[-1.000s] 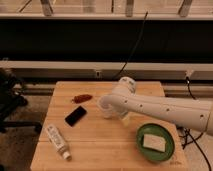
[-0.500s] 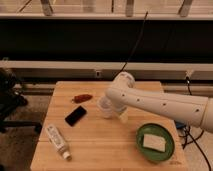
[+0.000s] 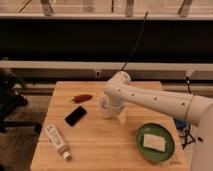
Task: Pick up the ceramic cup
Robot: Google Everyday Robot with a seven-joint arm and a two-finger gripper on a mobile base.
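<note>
Ceramic cup (image 3: 104,106) is sitting near the middle of the wooden table (image 3: 100,152), just right of the black phone (image 3: 75,115). The gripper (image 3: 119,115) is hanging at its right side; whether it is clasping the cup, I cannot tell. The reach is looking done and the lift is remaining. Showing are 1 cup, 1 phone, 1 white tube (image 3: 57,142), 1 reddish object (image 3: 81,98) and 1 green plate (image 3: 167,152) carrying 1 pale block (image 3: 153,142).

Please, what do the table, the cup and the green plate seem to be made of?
The table: pale wood, matte; plank grain shows. The cup: white, smooth, perhaps ceramic or plastic; the claw sits right beside it. The green plate: even colour, smooth, perhaps plastic or glazed ceramic.
</note>
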